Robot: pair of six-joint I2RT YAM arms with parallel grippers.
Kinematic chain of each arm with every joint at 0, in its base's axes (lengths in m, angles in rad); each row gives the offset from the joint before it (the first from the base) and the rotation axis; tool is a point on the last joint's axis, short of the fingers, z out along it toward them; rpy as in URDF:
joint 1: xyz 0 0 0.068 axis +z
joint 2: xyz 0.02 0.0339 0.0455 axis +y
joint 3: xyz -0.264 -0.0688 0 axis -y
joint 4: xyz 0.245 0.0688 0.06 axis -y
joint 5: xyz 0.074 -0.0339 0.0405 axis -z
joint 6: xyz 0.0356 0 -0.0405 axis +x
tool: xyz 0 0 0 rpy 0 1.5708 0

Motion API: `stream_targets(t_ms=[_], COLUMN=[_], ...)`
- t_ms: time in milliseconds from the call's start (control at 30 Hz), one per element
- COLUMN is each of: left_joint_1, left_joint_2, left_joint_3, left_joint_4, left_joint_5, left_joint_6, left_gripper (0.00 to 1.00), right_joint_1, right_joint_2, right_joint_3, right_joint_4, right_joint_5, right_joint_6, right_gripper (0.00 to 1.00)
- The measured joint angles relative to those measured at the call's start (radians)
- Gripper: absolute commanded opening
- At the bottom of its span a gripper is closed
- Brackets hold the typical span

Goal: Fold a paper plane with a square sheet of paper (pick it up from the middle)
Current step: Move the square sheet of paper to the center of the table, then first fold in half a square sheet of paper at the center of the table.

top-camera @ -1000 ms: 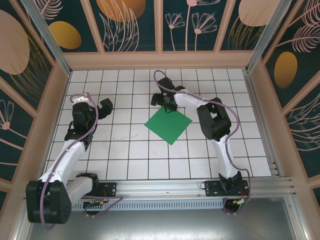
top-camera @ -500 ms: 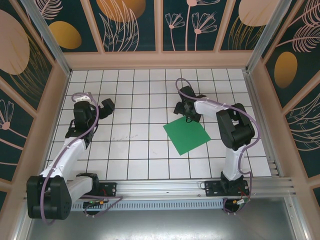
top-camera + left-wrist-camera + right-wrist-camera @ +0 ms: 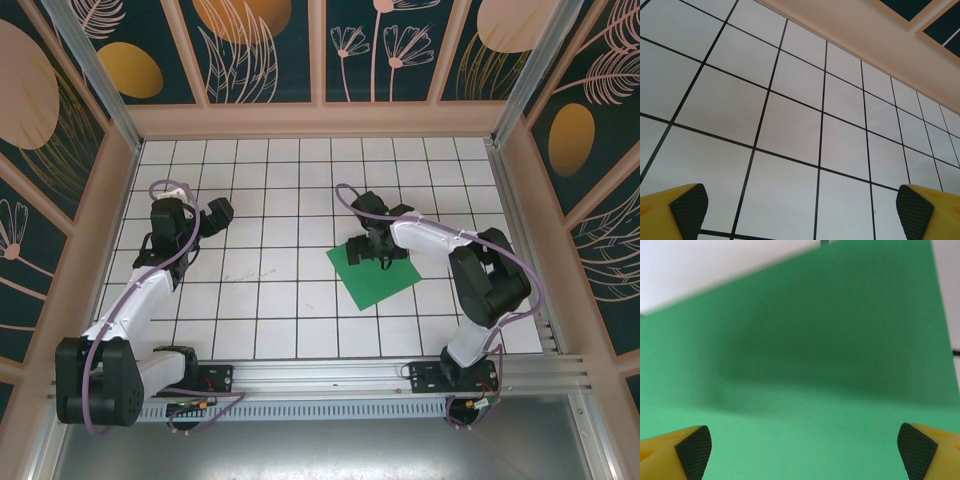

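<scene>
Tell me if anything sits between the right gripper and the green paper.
Nothing visible does. The right gripper hangs open directly over the paper, and the right wrist view shows bare green paper between its open fingertips.

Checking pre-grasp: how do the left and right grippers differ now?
Right gripper is over the green sheet's far half; left gripper is over bare table, well apart from it. Right wrist camera sees green between the fingers; left wrist camera sees white tiles. Both are wide open, holding nothing.
</scene>
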Motion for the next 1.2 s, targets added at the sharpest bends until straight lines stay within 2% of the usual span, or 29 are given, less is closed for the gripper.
stream_targets(t_ms=[367,933,1067,1200], left_joint_1=[0.000,0.000,0.000,0.000], left_joint_2=[0.007,0.009,0.011,0.017], left_joint_3=[0.001,0.001,0.001,0.001], left_joint_4=[-0.008,-0.013,-0.014,-0.014], left_joint_5=[0.000,0.000,0.000,0.000], left_joint_6=[0.000,0.000,0.000,0.000], left_gripper=[0.99,0.99,0.99,0.99], right_joint_1=[-0.015,-0.045,-0.051,-0.062], right_joint_2=[0.045,0.057,0.056,0.055], right_joint_3=[-0.016,-0.016,-0.016,-0.014], right_joint_4=[-0.014,0.002,0.002,0.006], right_joint_5=[-0.032,-0.077,-0.079,-0.083], right_joint_6=[-0.037,-0.056,-0.055,-0.052], right_gripper=[0.92,0.78,0.70,0.49])
